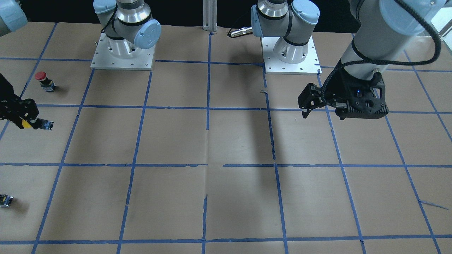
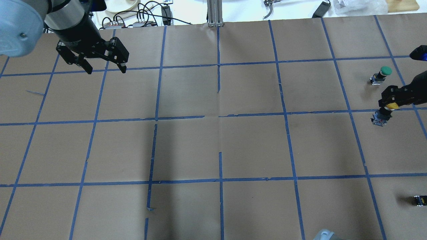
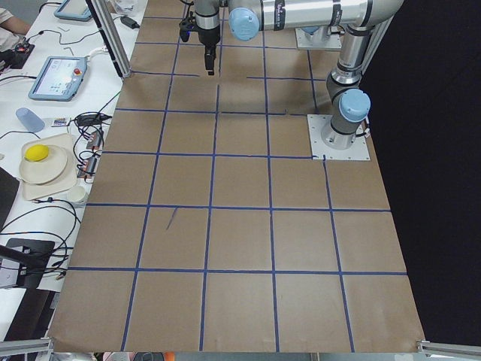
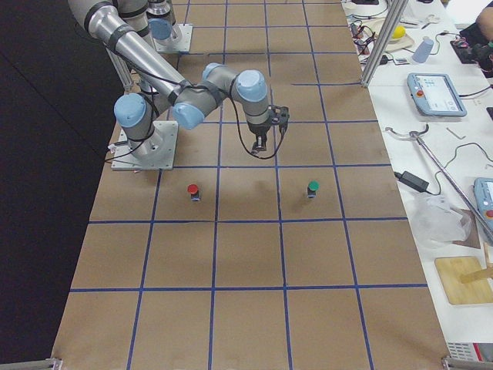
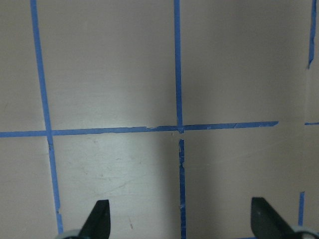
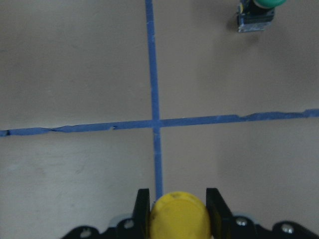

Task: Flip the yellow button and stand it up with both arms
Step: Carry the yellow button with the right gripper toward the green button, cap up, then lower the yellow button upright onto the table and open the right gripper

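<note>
The yellow button [image 1: 39, 124] is in the air on my right side, with its yellow cap [image 6: 179, 219] clamped between the fingers of my right gripper [image 1: 28, 122]. Its black-and-grey body [image 2: 380, 119] sticks out sideways from the jaws. It does not touch the paper. My right gripper also shows in the overhead view [image 2: 390, 105]. My left gripper [image 2: 106, 70] is open and empty. It hangs above the far left part of the table, far from the button, and also shows in the front view [image 1: 306, 112] and the left wrist view [image 5: 182, 219].
A red-capped button [image 1: 41, 80] stands upright near my right gripper. A green-capped button [image 2: 382, 75] stands beyond it and also shows in the right wrist view [image 6: 256, 12]. The red-capped button's base shows at the right edge of the overhead view. Brown paper [image 2: 217, 146] with blue tape lines covers the table.
</note>
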Robot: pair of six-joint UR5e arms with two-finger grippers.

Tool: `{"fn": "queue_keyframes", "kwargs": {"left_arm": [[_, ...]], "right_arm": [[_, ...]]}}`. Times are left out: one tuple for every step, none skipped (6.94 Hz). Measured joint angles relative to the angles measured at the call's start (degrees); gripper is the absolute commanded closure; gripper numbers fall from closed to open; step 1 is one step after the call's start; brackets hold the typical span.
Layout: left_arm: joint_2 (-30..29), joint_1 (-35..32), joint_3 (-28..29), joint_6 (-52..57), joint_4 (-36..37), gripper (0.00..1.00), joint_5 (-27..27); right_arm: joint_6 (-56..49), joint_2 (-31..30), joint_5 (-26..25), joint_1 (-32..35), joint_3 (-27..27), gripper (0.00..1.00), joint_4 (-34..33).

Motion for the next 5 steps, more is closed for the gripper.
{"fn": "queue_keyframes", "kwargs": {"left_arm": [[0.97, -0.03, 0.48, 0.34, -1.36, 0.00, 0.14], [1.69, -0.08, 0.44, 0.48, -2.31, 0.01, 0.04], [1.62, -0.07, 0.42, 0.46, -2.47, 0.00, -0.26], [1.37, -0.09, 0.41, 0.45, -2.42, 0.00, -0.43], [1.56, -0.26, 0.20, 0.45, -2.40, 0.00, -0.55]], "right_arm": [[-5.78, 3.42, 0.02, -2.53, 0.24, 0.92, -6.28], [-9.20, 5.72, 0.16, -4.36, 0.80, 0.92, -10.04], [-11.54, 6.77, 0.23, -5.26, 1.69, 0.92, -12.62], [-13.19, 7.17, 0.22, -5.72, 3.28, 0.92, -16.43], [-14.64, 7.28, 0.35, -6.27, 5.63, 0.91, -21.03]]}}
